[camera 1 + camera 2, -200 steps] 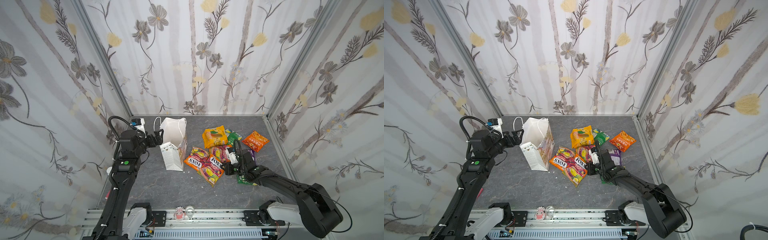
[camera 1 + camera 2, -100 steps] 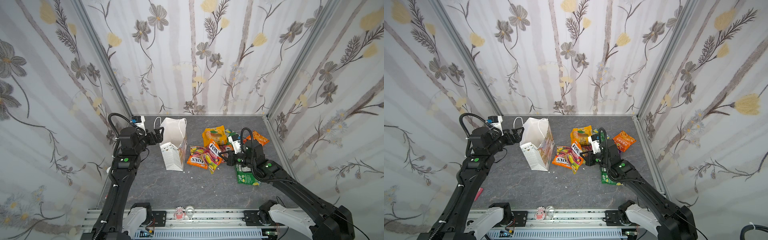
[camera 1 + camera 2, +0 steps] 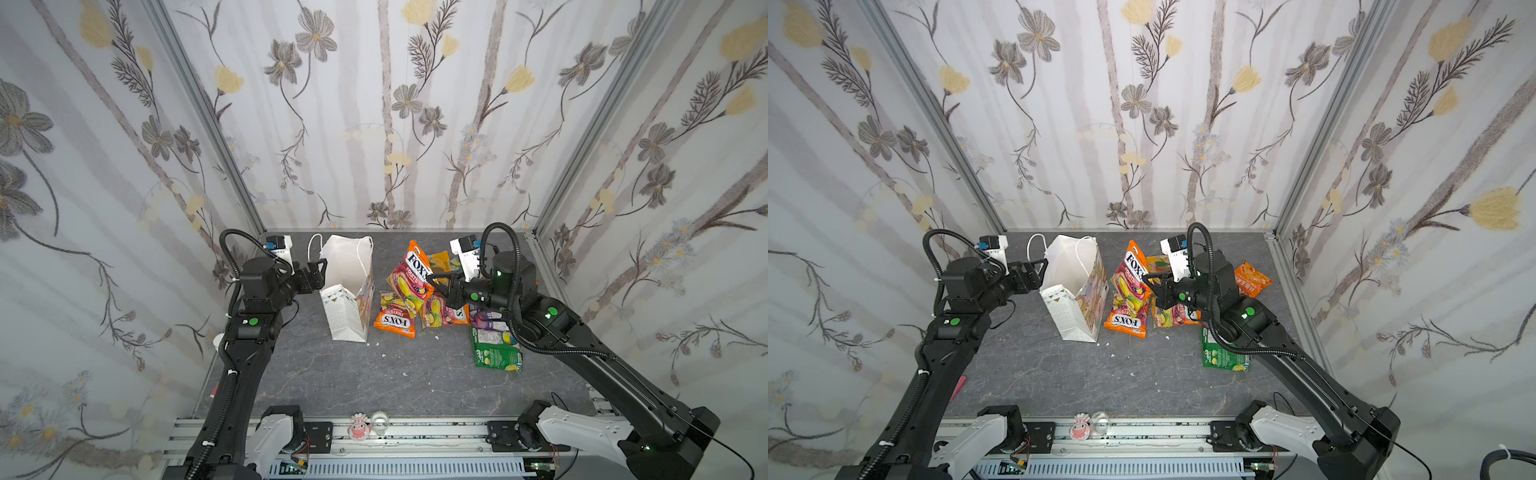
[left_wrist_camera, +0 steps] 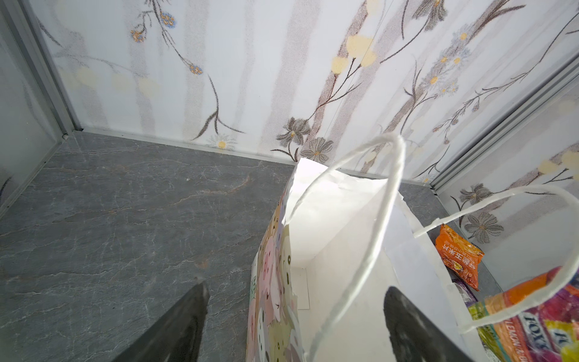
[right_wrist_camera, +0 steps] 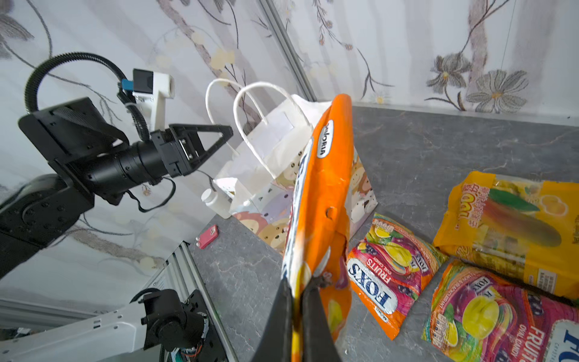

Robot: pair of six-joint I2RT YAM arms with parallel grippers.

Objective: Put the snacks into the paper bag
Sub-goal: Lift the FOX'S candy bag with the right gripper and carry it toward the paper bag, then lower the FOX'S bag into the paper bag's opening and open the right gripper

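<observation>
The left gripper (image 3: 319, 268) hangs released at the rim of the upright paper bag (image 3: 345, 320), both fingers outside its wall. Just right of the bag, a flat FOX'S packet (image 3: 395, 321) lies on the desk (image 3: 353, 382). Above it, the right gripper (image 3: 435, 282) is clenched on a lifted FOX'S packet (image 3: 413, 272). A green packet (image 3: 496, 353) lies farther right.

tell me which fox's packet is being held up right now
The FOX'S packet pinched upright in the right claw, beside the paper bag; the other two FOX'S packets lie flat on the table.
</observation>
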